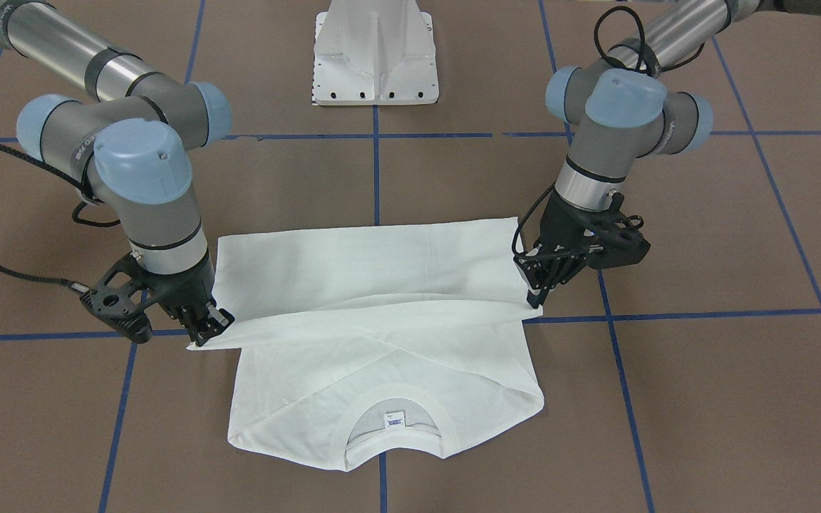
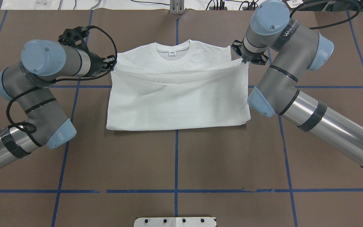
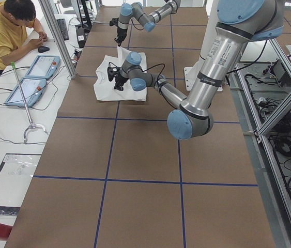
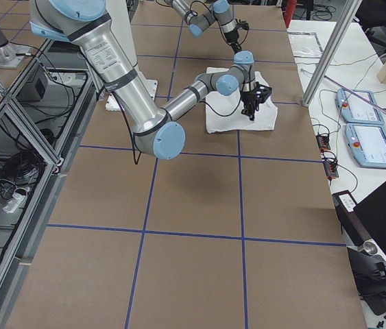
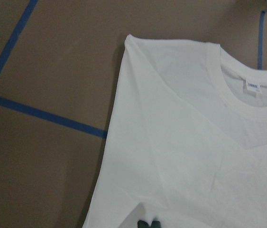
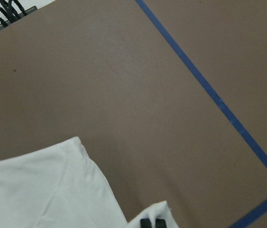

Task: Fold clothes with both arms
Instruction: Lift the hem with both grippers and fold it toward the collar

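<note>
The white T-shirt (image 1: 382, 285) lies flat on the brown table, collar (image 1: 393, 420) and label towards the operators' side. Its lower half is folded up towards the collar (image 2: 172, 52). My left gripper (image 1: 535, 291) is shut on one corner of the lifted folded edge, also in the overhead view (image 2: 111, 61). My right gripper (image 1: 207, 328) is shut on the other corner (image 2: 243, 60). The edge hangs slack between them, just above the shoulders. In the left wrist view the closed fingertips (image 5: 147, 223) pinch cloth; the right wrist view shows the same (image 6: 152, 222). Small print shows on the label.
The white pedestal base (image 1: 375, 57) stands behind the shirt on the robot's side. Blue tape lines (image 2: 176, 157) grid the table. An operator in yellow (image 3: 11, 31) sits at a side desk with teach pendants (image 3: 34, 77). Cables lie at the far table edge (image 2: 216, 4).
</note>
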